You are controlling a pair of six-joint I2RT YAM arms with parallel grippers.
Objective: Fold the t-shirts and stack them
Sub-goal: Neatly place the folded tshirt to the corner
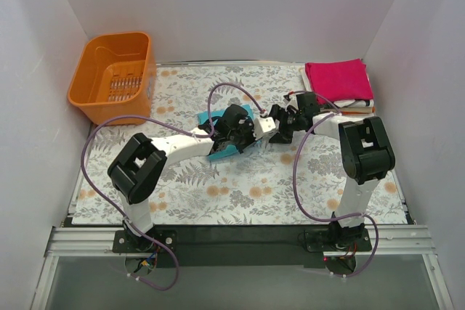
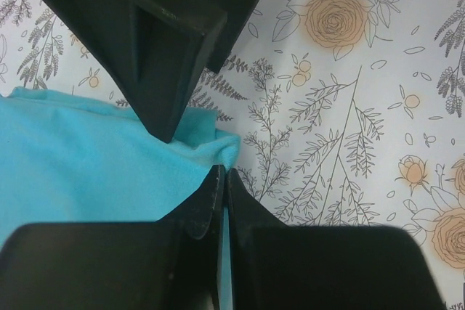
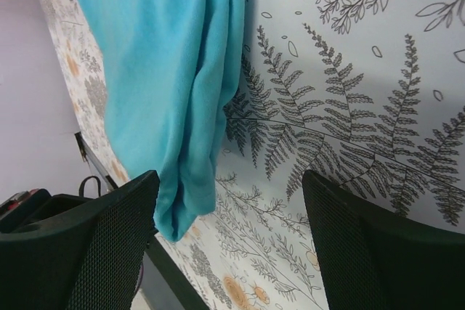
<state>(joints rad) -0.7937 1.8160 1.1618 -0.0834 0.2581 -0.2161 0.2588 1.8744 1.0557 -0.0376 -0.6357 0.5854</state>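
A teal t-shirt (image 1: 220, 152) lies folded in the middle of the table, mostly hidden under my left gripper (image 1: 247, 136). In the left wrist view the left gripper (image 2: 224, 179) is shut on the corner edge of the teal shirt (image 2: 87, 157), with a thin teal strip between the fingers. My right gripper (image 1: 278, 130) hovers just right of it, open and empty. In the right wrist view the right gripper (image 3: 229, 230) has the shirt's folded edge (image 3: 167, 56) beside its left finger. A magenta-pink shirt (image 1: 338, 80) tops a stack at the back right, over white (image 1: 349, 103) and orange layers.
An orange plastic basket (image 1: 112, 78) stands at the back left. A floral cloth (image 1: 240, 194) covers the table. White walls close in the left, back and right sides. The right gripper's black fingers reach into the upper left of the left wrist view.
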